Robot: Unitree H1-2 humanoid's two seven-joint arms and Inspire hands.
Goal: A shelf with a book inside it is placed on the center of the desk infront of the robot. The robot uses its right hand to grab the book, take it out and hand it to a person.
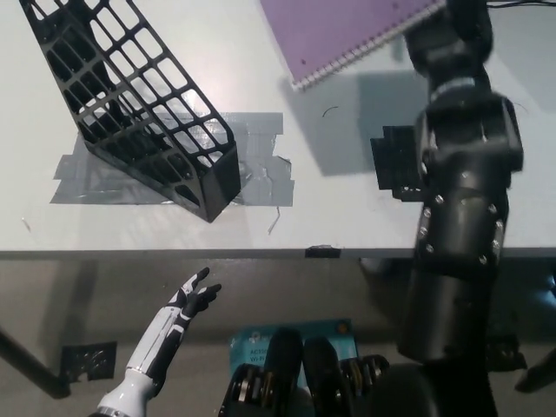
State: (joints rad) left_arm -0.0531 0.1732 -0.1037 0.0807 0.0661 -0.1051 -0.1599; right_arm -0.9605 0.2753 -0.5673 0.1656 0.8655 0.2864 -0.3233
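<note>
The black lattice shelf (139, 113) stands tilted at the desk's left with nothing in it. A purple spiral-bound book (347, 30) hangs in the air over the desk's far middle, clear of the shelf and to its right. My black right hand (447, 26) is shut on the book's right edge at the top of the picture, partly cut off by the frame. Its arm (460, 226) rises from the bottom right. My white left hand (187, 304) rests below the desk's front edge at the lower left, open with its fingers apart.
Grey tape (261, 165) holds the shelf's base to the white desk (347, 217). A black tape square (395, 161) lies beside my right arm. The desk's front edge runs across the middle. A blue object (261, 343) lies on the floor below.
</note>
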